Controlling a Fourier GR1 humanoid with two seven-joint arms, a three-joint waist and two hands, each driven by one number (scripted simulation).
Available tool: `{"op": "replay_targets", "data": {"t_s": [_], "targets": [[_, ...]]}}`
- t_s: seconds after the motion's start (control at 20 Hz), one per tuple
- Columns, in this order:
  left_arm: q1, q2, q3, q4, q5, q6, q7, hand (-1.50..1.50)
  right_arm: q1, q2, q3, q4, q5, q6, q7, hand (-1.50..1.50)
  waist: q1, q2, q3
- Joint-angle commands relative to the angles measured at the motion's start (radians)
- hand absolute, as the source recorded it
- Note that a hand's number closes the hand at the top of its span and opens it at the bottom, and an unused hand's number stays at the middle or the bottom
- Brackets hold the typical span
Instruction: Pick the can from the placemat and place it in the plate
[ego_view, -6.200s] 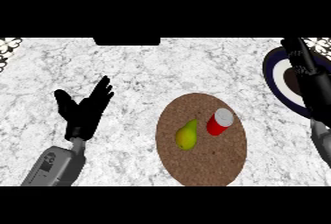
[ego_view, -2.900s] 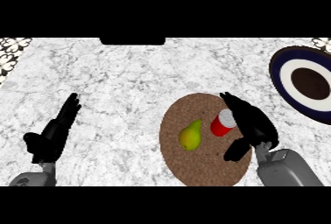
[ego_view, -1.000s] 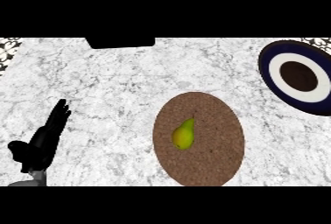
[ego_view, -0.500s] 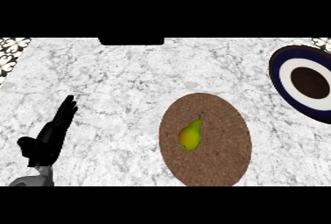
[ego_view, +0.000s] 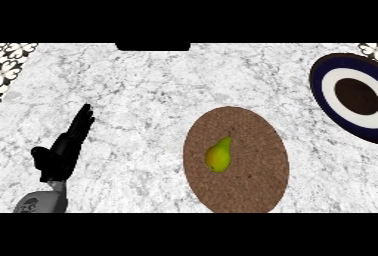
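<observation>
Gone from the placemat (ego_view: 236, 160) since earlier, the can and right hand are showing nowhere, leaving the pear (ego_view: 218, 155); left hand (ego_view: 65, 150) is resting straight-fingered, well left.

marble counter (ego_view: 148, 90) bears a brown placemat (ego_view: 251, 175) and plate (ego_view: 328, 95).

plate: the plate (ego_view: 347, 102) runs off the right edge; only its left part shows.
placemat: the placemat (ego_view: 236, 160) loses its lowest rim at the bottom.
left arm: below the left hand (ego_view: 65, 150), the grey forearm (ego_view: 40, 202) is cut off low down.
dark shape: a dark shape (ego_view: 153, 46) at the tabletop's (ego_view: 148, 100) far edge is cut by the top; cannot tell what it is.
corner patterns: the left corner pattern (ego_view: 15, 62) and the right corner pattern (ego_view: 367, 48) are clipped.
</observation>
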Motion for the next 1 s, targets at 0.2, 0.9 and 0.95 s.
{"op": "replay_targets", "data": {"t_s": [0.2,0.9,0.95], "targets": [[-0.004,-0.014,-0.002,0.001,-0.026,0.014,-0.009,0.0,-0.198,0.125,0.153,-0.04,0.066,-0.044,0.123,1.5,0.003,-0.001,-0.001],[0.01,-0.008,0.011,-0.013,-0.024,-0.016,-0.014,0.0,-0.497,0.259,0.153,0.165,0.055,-0.16,0.263,1.5,0.023,0.008,0.001],[0.018,-0.049,-0.017,-0.043,-0.053,0.034,0.02,0.0,-0.485,0.28,0.167,0.153,0.061,-0.173,0.3,-1.5,0.011,0.003,0.001]]}}
